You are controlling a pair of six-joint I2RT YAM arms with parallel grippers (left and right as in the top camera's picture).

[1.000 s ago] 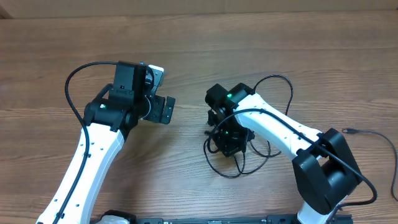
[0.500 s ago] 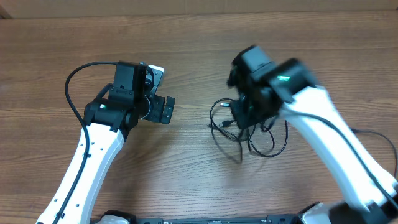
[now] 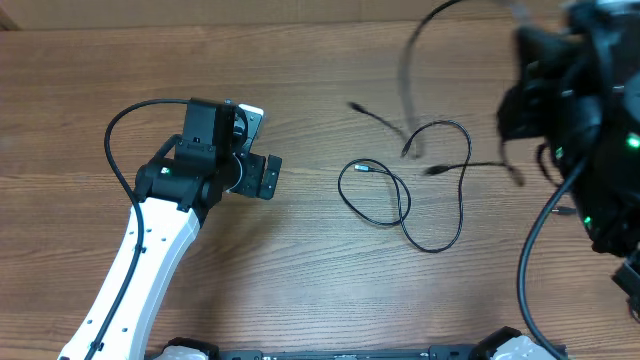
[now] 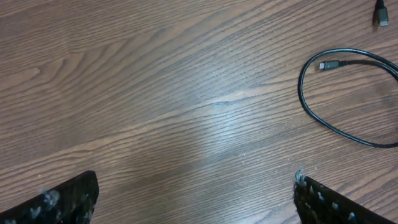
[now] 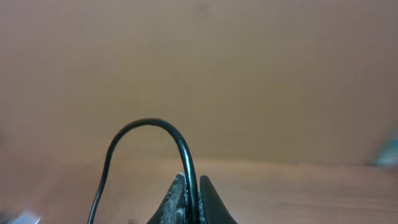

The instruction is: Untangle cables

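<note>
Thin black cables (image 3: 432, 190) lie in loose overlapping loops on the wooden table right of centre. One loop with a metal-tipped plug (image 4: 326, 65) shows at the right of the left wrist view. My right gripper (image 5: 191, 200) is shut on one black cable (image 5: 149, 124), which arches up from between its fingers. Overhead, the right arm (image 3: 575, 100) is raised high at the far right and blurred, and a blurred cable strand (image 3: 408, 70) rises from the table toward it. My left gripper (image 4: 193, 190) hovers open over bare wood left of the cables (image 3: 262, 175), holding nothing.
The left arm's own thicker black cable (image 3: 115, 150) loops at the far left. A cable end (image 3: 358, 106) hangs in the air toward the back. The table's far edge (image 3: 300, 25) meets a tan wall.
The right arm has risen from the tangle and swung up to the right with a cable in its grip. The pile has spread into looser loops. The left arm has not moved.
</note>
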